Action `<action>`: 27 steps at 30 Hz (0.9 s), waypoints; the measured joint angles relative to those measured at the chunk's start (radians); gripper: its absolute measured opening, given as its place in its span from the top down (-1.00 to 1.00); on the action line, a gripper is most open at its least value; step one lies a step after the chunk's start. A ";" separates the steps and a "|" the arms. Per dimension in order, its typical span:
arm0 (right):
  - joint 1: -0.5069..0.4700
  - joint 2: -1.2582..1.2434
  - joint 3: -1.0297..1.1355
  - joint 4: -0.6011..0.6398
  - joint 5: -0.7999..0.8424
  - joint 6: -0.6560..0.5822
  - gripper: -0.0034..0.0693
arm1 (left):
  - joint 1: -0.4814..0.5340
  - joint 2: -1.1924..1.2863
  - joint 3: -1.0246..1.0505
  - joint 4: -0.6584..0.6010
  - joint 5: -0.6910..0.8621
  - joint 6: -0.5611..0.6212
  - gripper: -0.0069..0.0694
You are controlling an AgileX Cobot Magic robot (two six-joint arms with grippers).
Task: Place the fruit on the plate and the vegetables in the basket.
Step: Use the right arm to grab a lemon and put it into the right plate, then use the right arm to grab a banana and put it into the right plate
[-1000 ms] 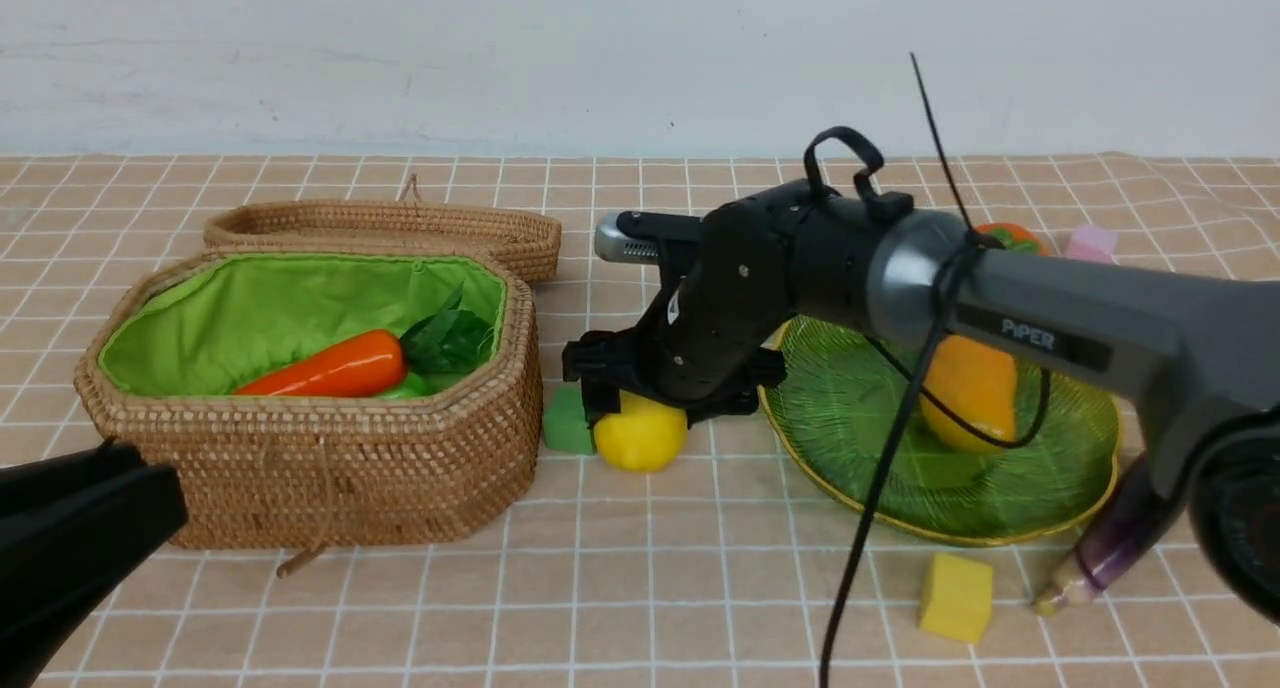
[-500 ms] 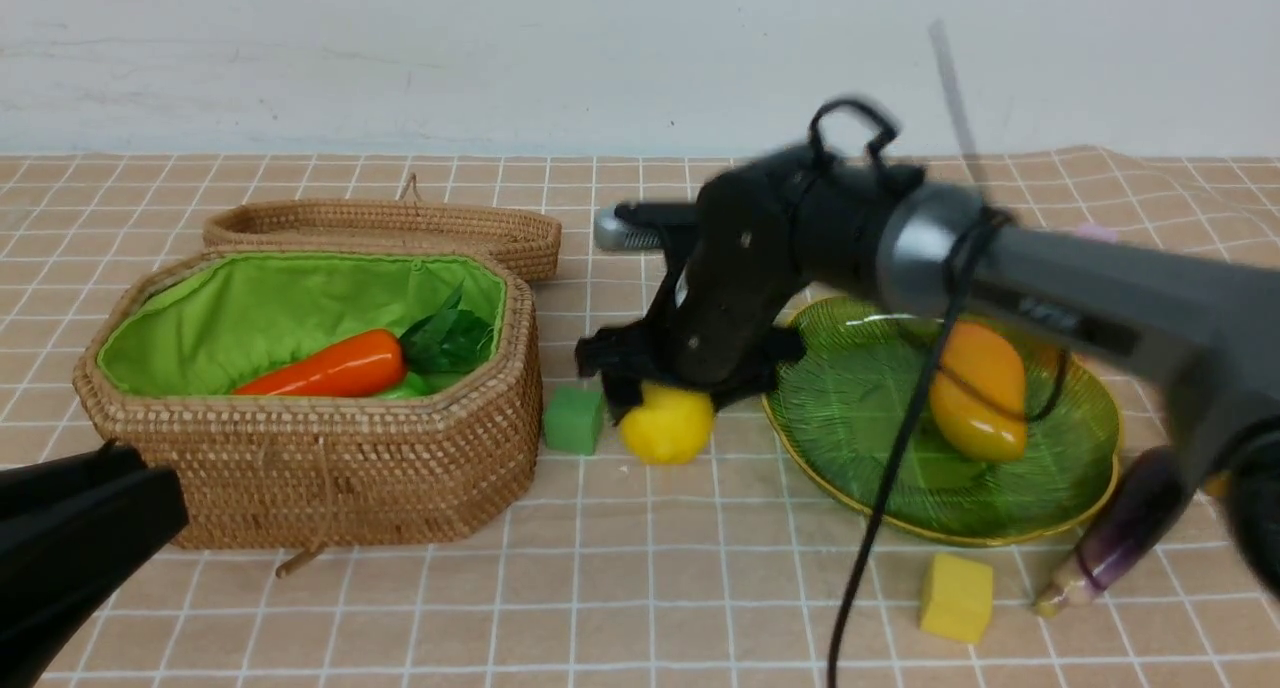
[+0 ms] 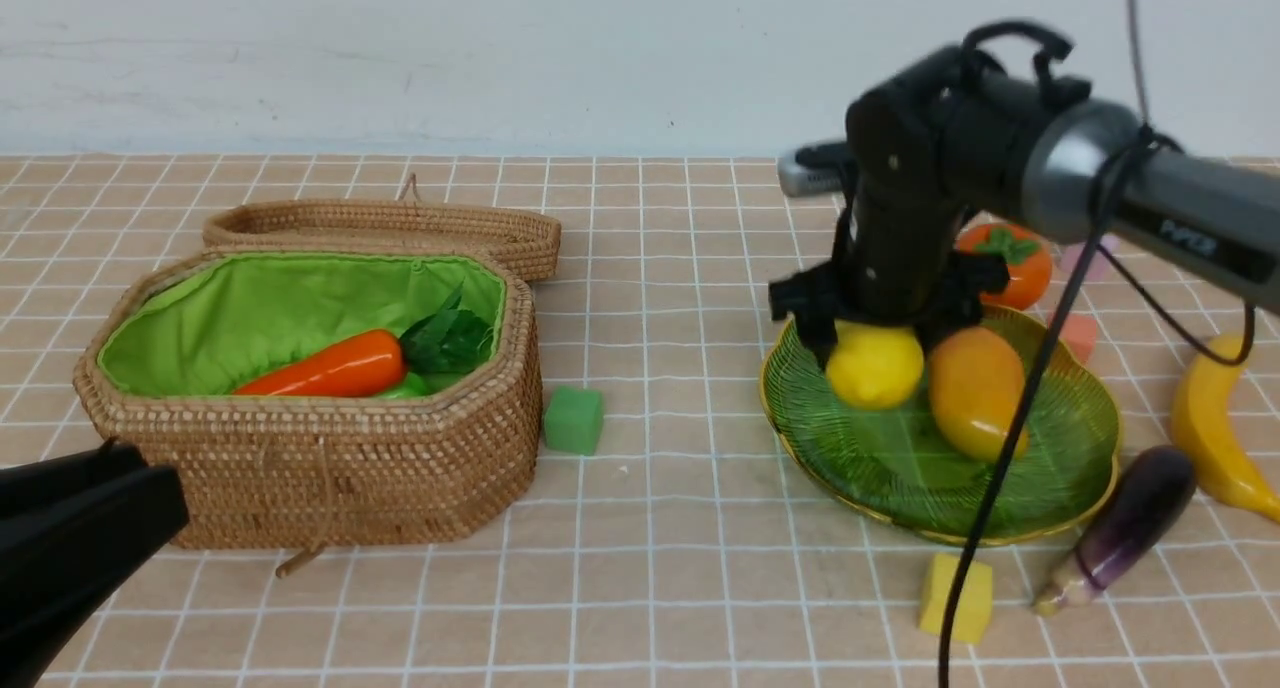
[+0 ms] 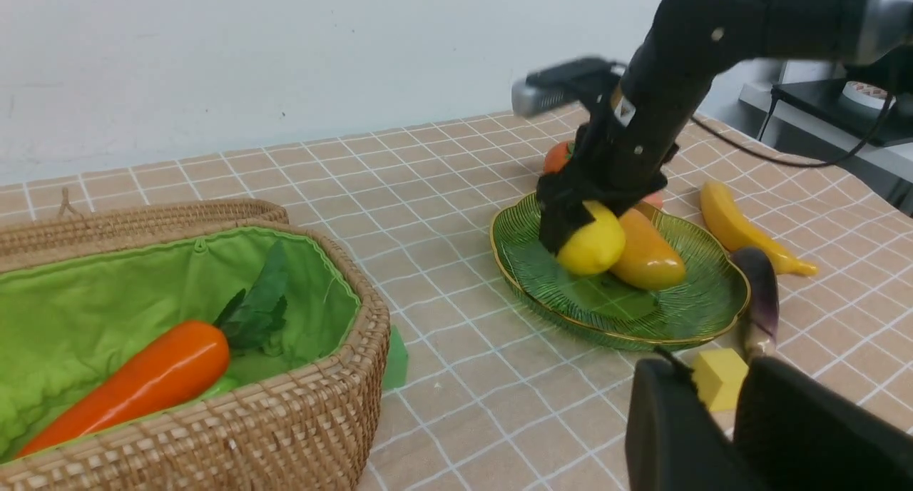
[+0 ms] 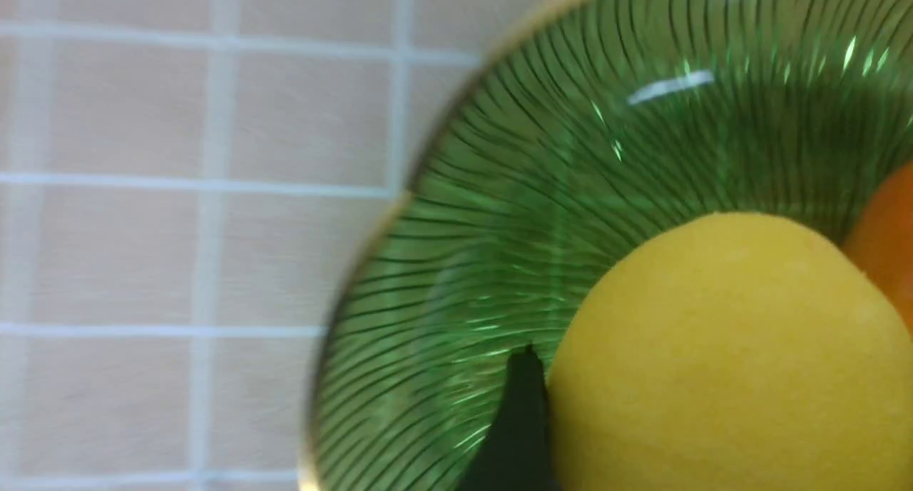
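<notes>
My right gripper (image 3: 878, 343) is shut on the yellow lemon (image 3: 874, 366) and holds it just over the left part of the green glass plate (image 3: 1070, 448), beside the mango (image 3: 975, 393) lying on it. In the right wrist view the lemon (image 5: 727, 355) fills the corner, with one black fingertip (image 5: 521, 419) against it. The persimmon (image 3: 1010, 263) sits behind the plate, the banana (image 3: 1210, 428) to its right, the eggplant (image 3: 1125, 528) at its front right. The carrot (image 3: 325, 365) lies in the basket (image 3: 330, 468). My left gripper (image 4: 713, 384) is held high at the front left, slightly open and empty.
A green cube (image 3: 573, 420) stands right of the basket. A yellow cube (image 3: 955, 596) lies in front of the plate, and two pink cubes (image 3: 1078, 336) sit behind its right side. The basket's woven lid (image 3: 400, 230) lies open behind it.
My right gripper has lifted the lemon from beside the green cube and carried it right, to above the plate. The left arm has stayed still.
</notes>
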 joint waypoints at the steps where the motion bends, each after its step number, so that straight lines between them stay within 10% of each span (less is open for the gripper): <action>1: -0.003 0.004 0.001 0.003 0.004 0.000 -0.82 | 0.000 0.000 0.000 0.000 0.000 0.000 0.43; 9: -0.002 -0.056 -0.020 -0.002 0.079 -0.018 -0.96 | 0.000 0.000 0.000 0.000 0.000 0.000 0.43; 27: -0.293 -0.413 0.397 0.091 0.169 -0.064 -0.31 | 0.000 0.000 0.000 0.000 0.000 0.000 0.41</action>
